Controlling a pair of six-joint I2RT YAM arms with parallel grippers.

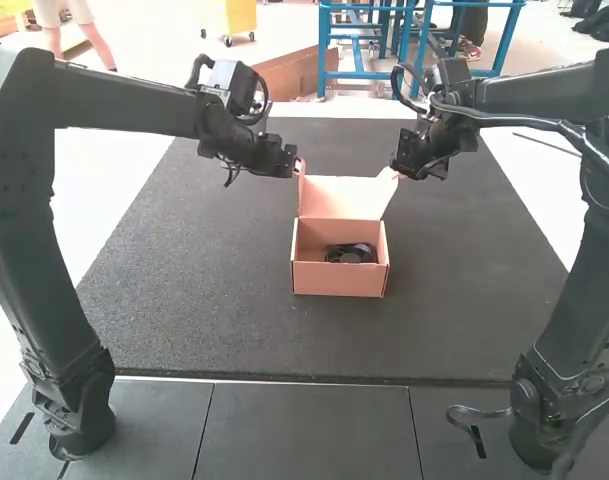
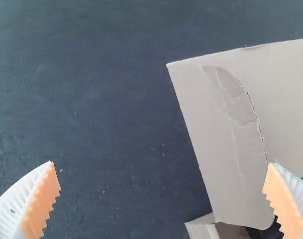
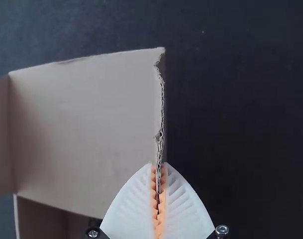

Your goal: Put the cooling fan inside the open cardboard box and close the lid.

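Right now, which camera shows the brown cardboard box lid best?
The high view: the brown cardboard lid stands upright, whole. The right wrist view shows its edge pinched in the right claw; the left wrist view, one corner.

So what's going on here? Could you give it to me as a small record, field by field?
Box: cardboard box, open, on a dark mat
Fan: black cooling fan, lying inside the box
Lid: lid standing upright at the box's far side
Right gripper: right gripper pinched shut on the lid's side edge
Left gripper: left gripper open, at the lid's other upper corner
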